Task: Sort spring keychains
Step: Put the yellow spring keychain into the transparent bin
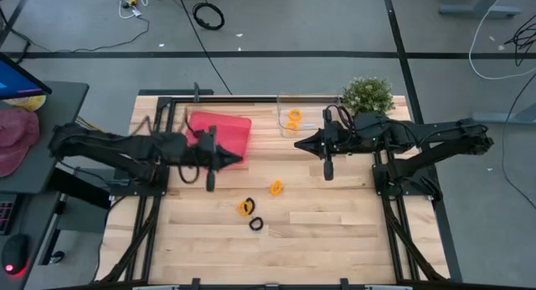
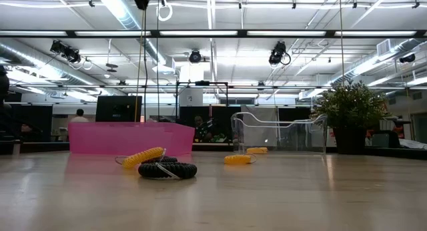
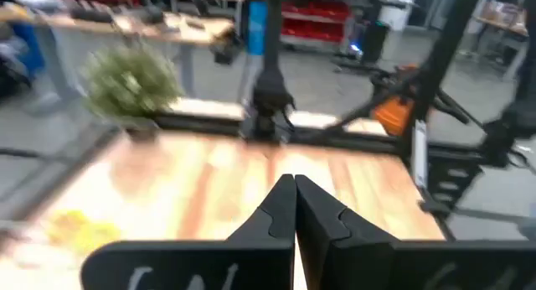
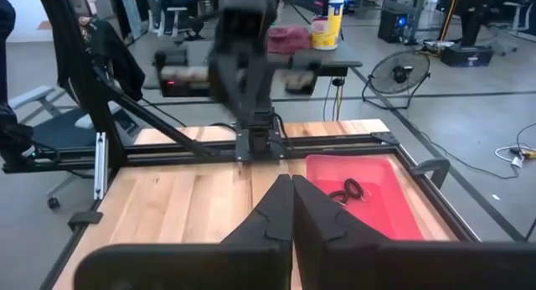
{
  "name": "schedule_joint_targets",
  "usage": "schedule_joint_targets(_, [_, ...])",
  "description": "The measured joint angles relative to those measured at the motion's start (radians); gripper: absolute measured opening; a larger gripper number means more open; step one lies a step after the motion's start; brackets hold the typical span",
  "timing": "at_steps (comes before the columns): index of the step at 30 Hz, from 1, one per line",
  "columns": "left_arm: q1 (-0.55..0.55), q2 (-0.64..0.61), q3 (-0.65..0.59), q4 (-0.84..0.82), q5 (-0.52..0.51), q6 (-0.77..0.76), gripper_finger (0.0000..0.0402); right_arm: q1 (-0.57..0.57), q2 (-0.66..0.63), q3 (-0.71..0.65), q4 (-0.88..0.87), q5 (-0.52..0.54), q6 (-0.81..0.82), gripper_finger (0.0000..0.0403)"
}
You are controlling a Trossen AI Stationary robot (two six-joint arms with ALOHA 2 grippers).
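Note:
Four spring keychains lie loose on the wooden table: an orange one [image 1: 275,187], a second orange one [image 1: 244,207] and two black ones [image 1: 255,224], seen in the low view as orange [image 2: 238,159], orange [image 2: 143,156], black and black [image 2: 167,169]. Two more orange ones lie in the clear container [image 1: 283,122]. Two more black ones lie in the pink tray [image 4: 368,214]. My left gripper [image 1: 239,162] hovers shut beside the pink tray [image 1: 219,131], pointing toward the table's right. My right gripper [image 1: 297,144] hovers shut next to the clear container, pointing left. Both hold nothing.
A potted plant [image 1: 368,93] stands at the table's far right, beside the clear container [image 2: 277,131]. The pink tray [image 2: 127,137] stands at the far left. Bare wood stretches along the near half of the table [image 1: 335,240].

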Motion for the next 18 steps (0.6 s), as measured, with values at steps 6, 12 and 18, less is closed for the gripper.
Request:
schedule_joint_targets(6, [-0.106,0.019,-0.236,0.277,-0.101,-0.175,0.0001,0.000,0.000,0.000,-0.004,0.000,0.009,0.0004])
schedule_joint_targets(12, [-0.223,0.010,-0.387,0.399,-0.208,-0.308,0.0001,0.000,0.000,0.000,-0.007,0.000,0.022,0.0004])
schedule_joint_targets(18, [-0.268,0.011,-0.396,0.322,-0.228,-0.292,0.0001,0.000,0.000,0.000,-0.007,0.000,0.022,0.0004])
